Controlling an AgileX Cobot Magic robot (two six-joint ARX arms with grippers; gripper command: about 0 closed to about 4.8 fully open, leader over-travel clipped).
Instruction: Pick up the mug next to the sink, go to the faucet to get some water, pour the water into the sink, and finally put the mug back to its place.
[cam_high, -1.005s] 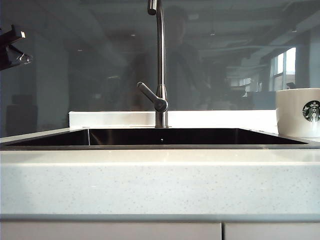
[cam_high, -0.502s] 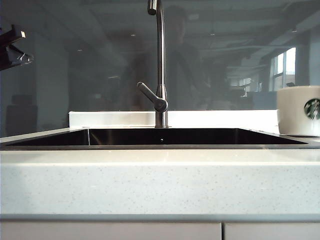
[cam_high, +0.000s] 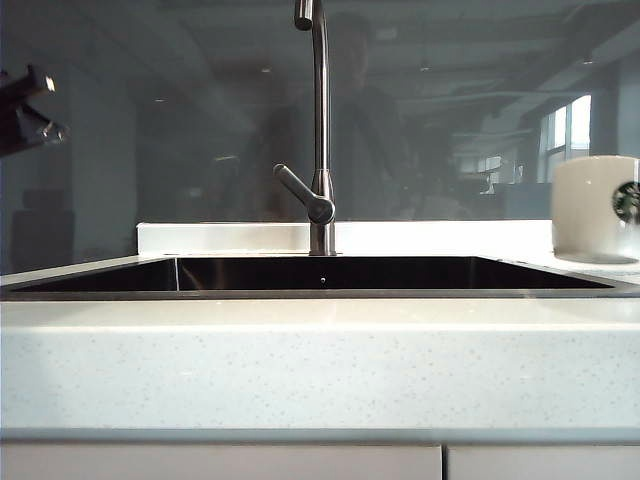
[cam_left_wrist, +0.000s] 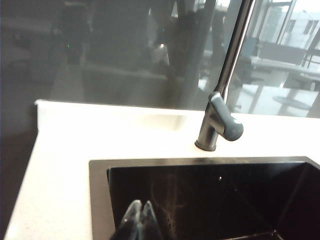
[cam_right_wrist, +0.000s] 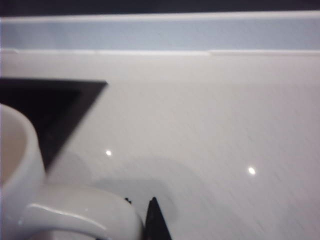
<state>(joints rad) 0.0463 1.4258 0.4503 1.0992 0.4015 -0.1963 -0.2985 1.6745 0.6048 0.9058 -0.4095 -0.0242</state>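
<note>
Ext. view: mug (cam_high: 597, 208) at far R edge, white w/ green logo partly cut by frame. Its base sits clear above the counter (cam_high: 320, 360), a soft shadow on the white surface under it. Mug is R of the sink (cam_high: 320, 274), not over the basin. Sink dark and glossy, thin metal rim, set into the speckled white counter. Faucet (cam_high: 320, 130) stands upright behind the sink at mid-width, lever angled up-left near its base, spout top cut by frame. Dark glass backsplash behind, reflections of a room in it.

R gripper (cam_right_wrist: 150, 220): R wrist view shows the mug handle (cam_right_wrist: 82, 212) right at the jaws; one dark fingertip visible just beside the handle, the other hidden behind it. Jaws look closed round the handle, mug held by it. Mug rim and inside wall seen close; a sink corner lies beyond it, pale counter all round.

L gripper (cam_left_wrist: 141, 220): jaws closed, tips pressed together, nothing between them. L wrist view has it above the L end of the sink, faucet base and lever farther along the back edge. In ext. view only a dark bit of the L arm (cam_high: 25, 110) shows at far L, high above counter, well apart from mug.
</note>
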